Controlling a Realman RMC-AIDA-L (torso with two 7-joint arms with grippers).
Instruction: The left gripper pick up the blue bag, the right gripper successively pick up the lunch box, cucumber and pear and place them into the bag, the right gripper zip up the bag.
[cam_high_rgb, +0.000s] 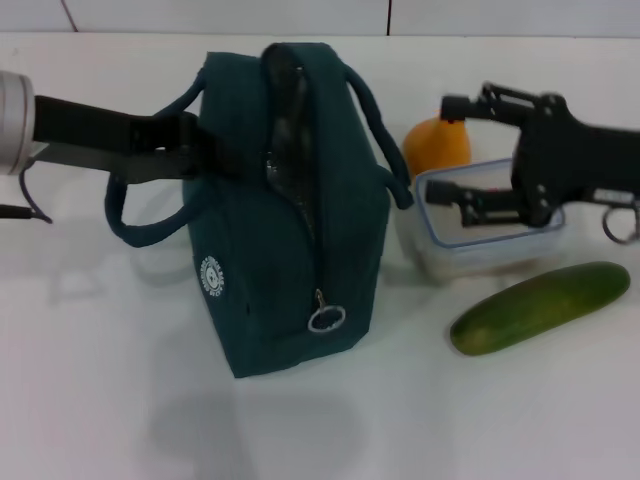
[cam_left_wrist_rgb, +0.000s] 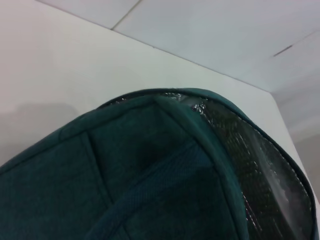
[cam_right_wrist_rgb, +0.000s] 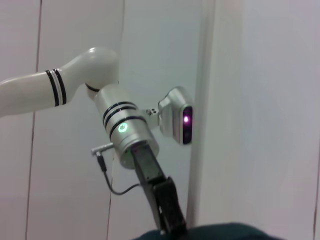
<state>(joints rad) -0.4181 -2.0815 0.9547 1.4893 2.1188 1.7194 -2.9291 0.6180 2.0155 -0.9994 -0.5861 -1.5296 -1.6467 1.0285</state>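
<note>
Left claw holds the bag up while the right claw is open above the lunch box.

In the head view the left gripper (cam_high_rgb: 195, 150) is pinched on the side of the blue bag (cam_high_rgb: 290, 200) near its handles, and the bag stands upright on the white table (cam_high_rgb: 100, 400) with its zip open and foil lining showing. The right gripper (cam_high_rgb: 490, 205) is above the lunch box (cam_high_rgb: 490, 235), its fingers wide apart; it is not squeezing anything. The pear (cam_high_rgb: 437, 145) sits just behind the box, and the cucumber (cam_high_rgb: 540, 306) lies in front of it, near but apart. None of the three is being picked yet. Next, the claw would need a firm grip on the box wall, a lift clear of the pear, then a carry over the narrow bag opening.
</note>
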